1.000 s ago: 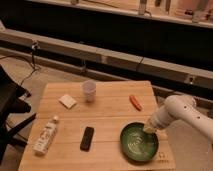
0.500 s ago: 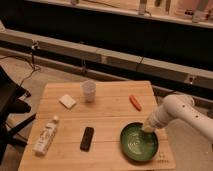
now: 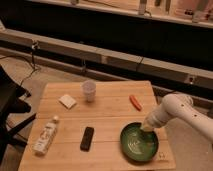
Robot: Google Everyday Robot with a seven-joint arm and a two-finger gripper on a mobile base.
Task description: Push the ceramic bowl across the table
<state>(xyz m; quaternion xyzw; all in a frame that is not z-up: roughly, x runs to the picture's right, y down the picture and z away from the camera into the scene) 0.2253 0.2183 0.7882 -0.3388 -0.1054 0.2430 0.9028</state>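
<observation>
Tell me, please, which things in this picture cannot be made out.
Camera view, pincer: it sits at the far right rim of the ceramic bowl, and the arm covers the contact spot.
Camera view, arm: cut off by the right edge.
Camera view, bottle: label too small to read.
Camera view, dark flat object on the table: too small to identify.

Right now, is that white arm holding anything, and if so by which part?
Cannot tell. The gripper is at the far right rim of the green ceramic bowl; whether it grips that rim or merely rests against it does not show.
</observation>
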